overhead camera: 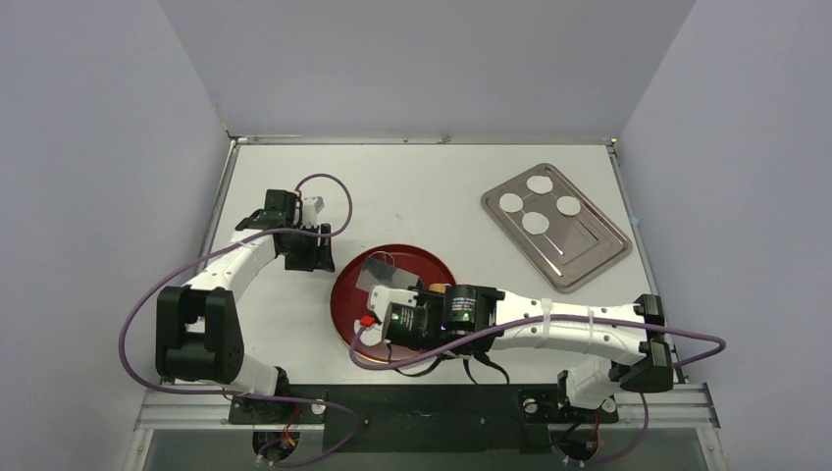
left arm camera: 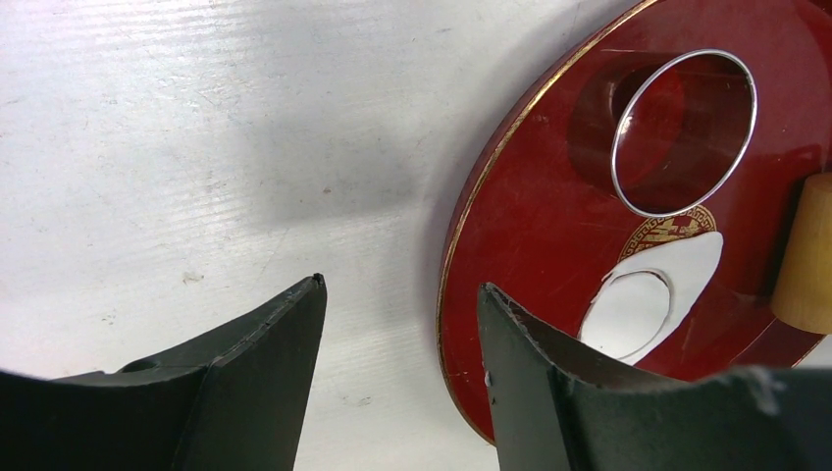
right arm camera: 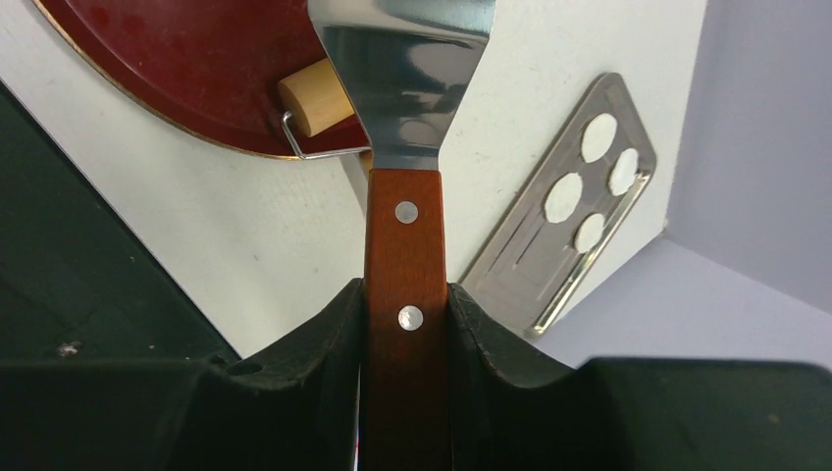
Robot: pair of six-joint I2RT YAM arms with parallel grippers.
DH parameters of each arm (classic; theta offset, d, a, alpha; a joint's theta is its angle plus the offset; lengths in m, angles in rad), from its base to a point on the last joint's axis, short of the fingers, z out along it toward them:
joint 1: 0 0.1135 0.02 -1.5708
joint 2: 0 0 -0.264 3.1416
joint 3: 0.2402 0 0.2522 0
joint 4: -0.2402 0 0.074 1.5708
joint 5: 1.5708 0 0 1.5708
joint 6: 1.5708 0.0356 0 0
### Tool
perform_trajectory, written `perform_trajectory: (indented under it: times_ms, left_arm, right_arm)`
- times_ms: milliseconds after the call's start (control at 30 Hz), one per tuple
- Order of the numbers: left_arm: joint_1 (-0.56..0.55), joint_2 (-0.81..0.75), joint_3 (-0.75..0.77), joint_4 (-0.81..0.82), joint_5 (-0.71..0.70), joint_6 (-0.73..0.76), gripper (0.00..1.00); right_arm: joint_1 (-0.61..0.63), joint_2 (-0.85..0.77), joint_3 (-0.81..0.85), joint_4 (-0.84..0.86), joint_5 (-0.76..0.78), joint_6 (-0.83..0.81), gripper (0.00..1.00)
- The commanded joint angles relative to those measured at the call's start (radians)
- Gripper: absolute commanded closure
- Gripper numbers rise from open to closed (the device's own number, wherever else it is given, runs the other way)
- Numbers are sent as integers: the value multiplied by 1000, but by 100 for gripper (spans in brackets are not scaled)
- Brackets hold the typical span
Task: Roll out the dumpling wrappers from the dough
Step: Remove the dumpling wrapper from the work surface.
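- The right gripper (right arm camera: 407, 290) has its fingers clamped on the wooden handle of the spatula (right arm camera: 406, 186). The left gripper (left arm camera: 402, 287) hangs over the bare table (left arm camera: 196, 147) just beside the red plate (left arm camera: 549, 226), its fingers (left arm camera: 265, 353) spread wide and holding nothing.
- The dough (left arm camera: 699, 257) lies flat on the plate as a thin ragged sheet, with a cut disc (left arm camera: 633, 312) outlined inside it. Four finished wrappers (overhead camera: 536, 223) sit on the metal tray (overhead camera: 581, 261), well apart to the right.
- The step in hand looks like lifting that disc out to join the others.
- To do it well, bring the blade in low and nearly flat to the plate. Slide its edge under the disc from the side where the scrap border looks narrowest. Go slowly, so the soft dough neither folds nor drags the scrap along.
- The ring cutter (left arm camera: 597, 123) and the rolling pin (left arm camera: 809, 257) stand near the dough on the plate, so the approach should steer clear of both.
- The free left fingers could steady the plate's rim if it starts to slide.
- Hidden or cut off:
  - The spatula's front edge runs off the top of the right wrist view, so its height above the plate cannot be told.
  - From above, the right arm covers the dough.
  - Only one end of the rolling pin shows.
  - Whether the disc is cut clean through is unclear.
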Motion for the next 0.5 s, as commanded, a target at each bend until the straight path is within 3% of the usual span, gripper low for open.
perform_trajectory:
  times_ms: [0,100,467]
  left_arm:
    - [5,-43,21,39,2,-7,44]
    - [5,-48,10,50,0,-7,44]
    - [-33,-5,-39,82,-6,-12,40]
  right_arm:
    - [-92,-61,52,12,-33,96,100]
    - [-144,-73,41,-36,-79,202,100]
    - [-151,-123,-85,-150,-163,480,100]
